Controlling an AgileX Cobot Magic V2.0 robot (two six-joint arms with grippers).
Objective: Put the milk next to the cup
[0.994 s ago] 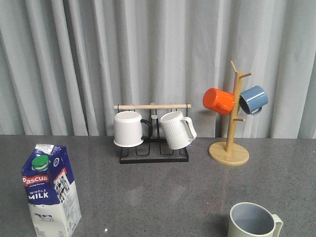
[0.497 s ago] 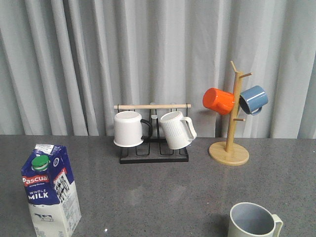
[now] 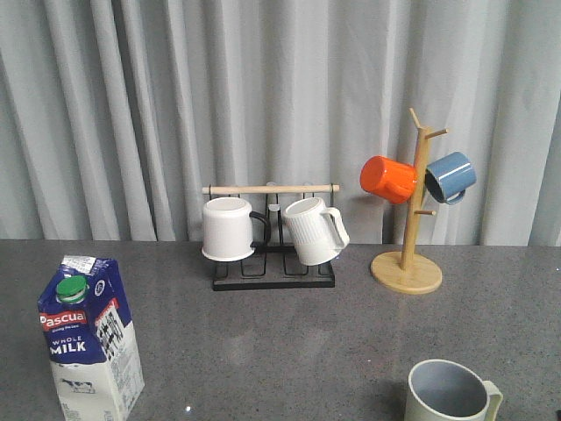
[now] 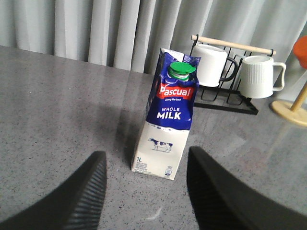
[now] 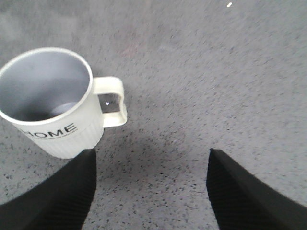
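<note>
Upright at the tabletop's [image 3: 289, 342] front left, we see the blue-and-white gable-top milk carton [image 3: 90, 338], green cap on; well apart at front right, the cream "HOME" cup [image 5: 53, 102] looks empty. Left hand [image 4: 146, 191] and right hand [image 5: 151, 191] gape, holding nothing.

Milk [image 3: 90, 338] carton, blue over white, green cap, upright at table's front left. Cup [image 3: 450, 393], cream with grey-blue inside, upright at front right, well apart, handle pointing right.
</note>
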